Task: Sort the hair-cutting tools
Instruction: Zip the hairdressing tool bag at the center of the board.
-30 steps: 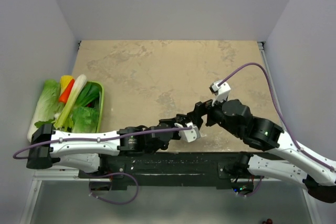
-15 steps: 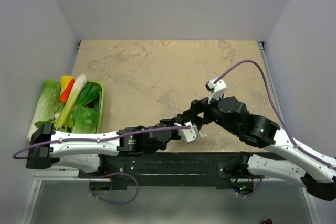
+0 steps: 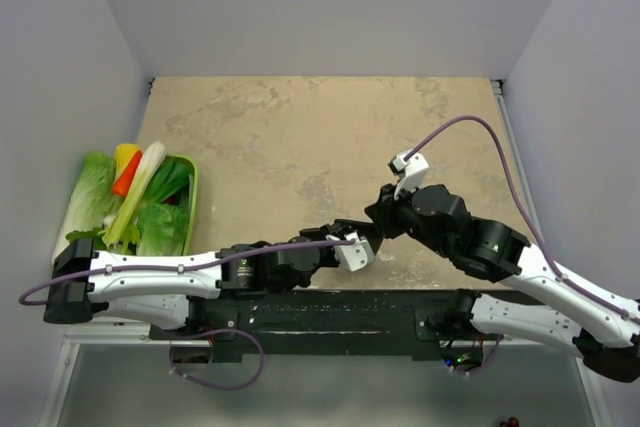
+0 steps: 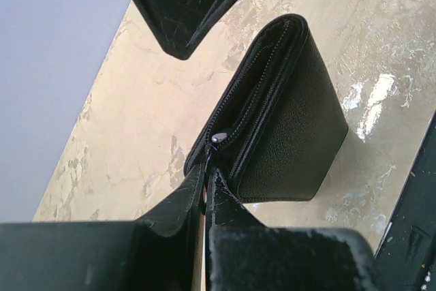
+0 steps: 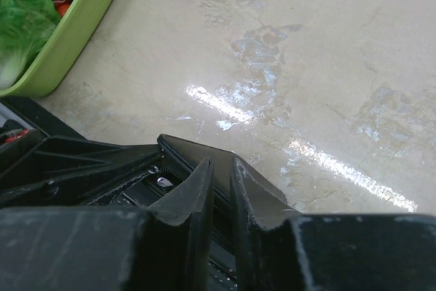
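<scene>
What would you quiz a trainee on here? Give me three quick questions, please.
1. Pick one: the green tray holds A) towels, B) vegetables, C) bottles.
2. True or false: the left gripper stands wide open, away from the zipper pull.
3. Fill in: the black case lies on the ____.
Key: 1 B. 2 False: it is shut on the pull. 3 table.

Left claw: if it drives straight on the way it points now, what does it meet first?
The case. The left claw is shut, with its tips right at the zipper on the case's near end. Whether they pinch the pull is unclear.
</scene>
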{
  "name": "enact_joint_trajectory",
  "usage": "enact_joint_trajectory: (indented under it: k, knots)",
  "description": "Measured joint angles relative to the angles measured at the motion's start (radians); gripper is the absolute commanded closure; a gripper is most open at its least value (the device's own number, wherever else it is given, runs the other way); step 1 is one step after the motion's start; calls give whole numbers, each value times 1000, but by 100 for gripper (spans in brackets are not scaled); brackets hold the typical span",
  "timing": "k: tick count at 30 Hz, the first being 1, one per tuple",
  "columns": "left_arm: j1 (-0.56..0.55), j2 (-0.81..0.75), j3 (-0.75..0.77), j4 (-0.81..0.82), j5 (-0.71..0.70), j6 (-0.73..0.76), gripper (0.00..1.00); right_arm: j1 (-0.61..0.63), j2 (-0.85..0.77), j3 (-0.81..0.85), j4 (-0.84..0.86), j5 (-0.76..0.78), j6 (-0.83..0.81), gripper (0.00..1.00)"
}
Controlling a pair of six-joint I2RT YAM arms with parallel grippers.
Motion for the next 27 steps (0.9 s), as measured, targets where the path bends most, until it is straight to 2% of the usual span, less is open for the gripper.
enact_joint_trajectory:
  k: [2,7,15,27]
  knots:
    - [0,0,0,0,0,0,100,0,6,6,2,-25,3,86]
    - [0,0,-1,0,0,-2,100,0,45,11,19,-107,8,100]
    - [0,-7,-9,7,0,-2,100,0,56,-7,65,-202,27,100]
    - [0,-11,-14,10,0,-2,100,0,53,-20,86,-267,45,100]
